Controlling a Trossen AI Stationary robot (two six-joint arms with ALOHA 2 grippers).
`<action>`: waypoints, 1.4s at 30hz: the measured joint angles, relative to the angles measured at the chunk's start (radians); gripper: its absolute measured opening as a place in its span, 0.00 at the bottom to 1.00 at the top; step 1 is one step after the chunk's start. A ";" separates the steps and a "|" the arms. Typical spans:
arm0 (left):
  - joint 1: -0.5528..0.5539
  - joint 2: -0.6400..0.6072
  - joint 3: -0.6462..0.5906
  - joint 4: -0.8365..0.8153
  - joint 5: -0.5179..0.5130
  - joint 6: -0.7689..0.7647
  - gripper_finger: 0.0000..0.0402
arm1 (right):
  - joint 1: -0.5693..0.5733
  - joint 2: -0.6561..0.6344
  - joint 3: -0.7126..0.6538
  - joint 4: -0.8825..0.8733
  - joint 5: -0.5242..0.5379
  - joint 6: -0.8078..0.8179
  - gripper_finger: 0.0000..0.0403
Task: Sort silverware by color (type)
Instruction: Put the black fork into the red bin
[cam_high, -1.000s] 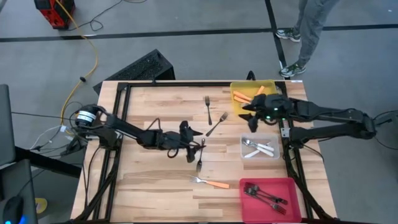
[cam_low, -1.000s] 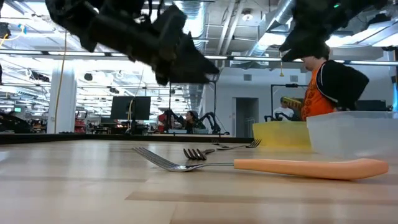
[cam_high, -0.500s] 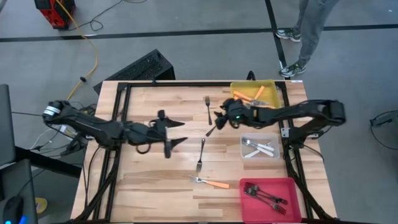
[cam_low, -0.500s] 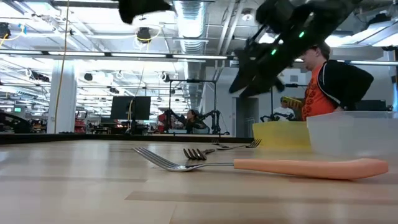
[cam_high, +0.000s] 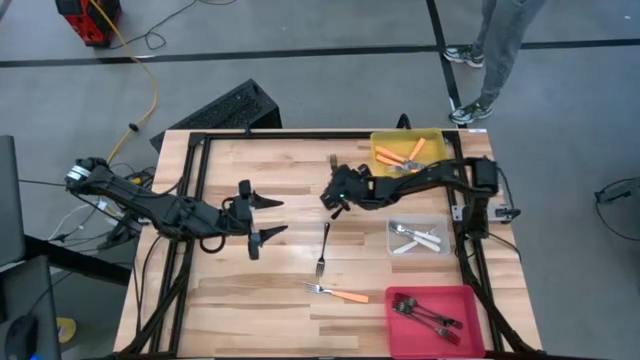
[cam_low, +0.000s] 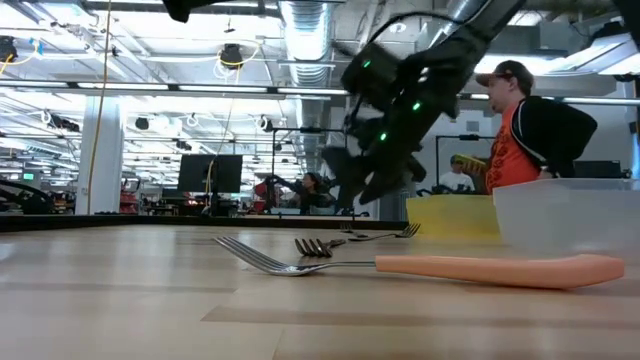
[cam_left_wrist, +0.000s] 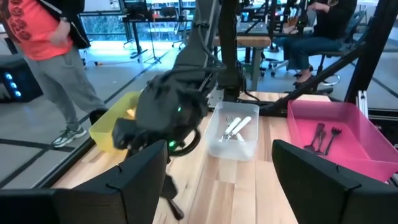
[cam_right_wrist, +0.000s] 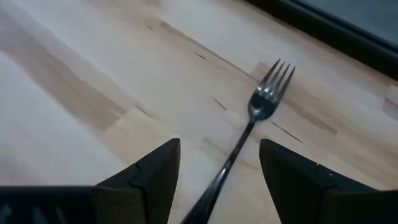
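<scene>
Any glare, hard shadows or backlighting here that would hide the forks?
High view: even light and soft shadows; the dark fork and the orange-handled fork read plainly on the table. Low view: bright ceiling lights backlight the right arm, which shows as a dark shape. Right wrist view: no glare on the second dark fork ahead of the open right gripper.

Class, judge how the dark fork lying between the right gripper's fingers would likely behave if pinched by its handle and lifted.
The dark fork looks like thin one-piece metal, so probably stiff. Its slim, smooth handle may slip or pivot between the fingers. Lying flat on the table, it seems unlikely to roll.
</scene>
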 joint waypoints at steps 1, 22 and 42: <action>-0.003 0.000 0.000 -0.003 0.000 -0.005 0.68 | -0.003 0.024 0.020 -0.020 0.011 0.000 0.61; -0.015 0.001 0.000 -0.050 -0.001 -0.042 0.68 | -0.082 0.195 0.114 -0.078 -0.125 0.086 0.35; -0.015 0.001 0.000 -0.053 -0.001 -0.044 0.68 | -0.064 0.149 0.107 -0.103 -0.161 0.028 0.05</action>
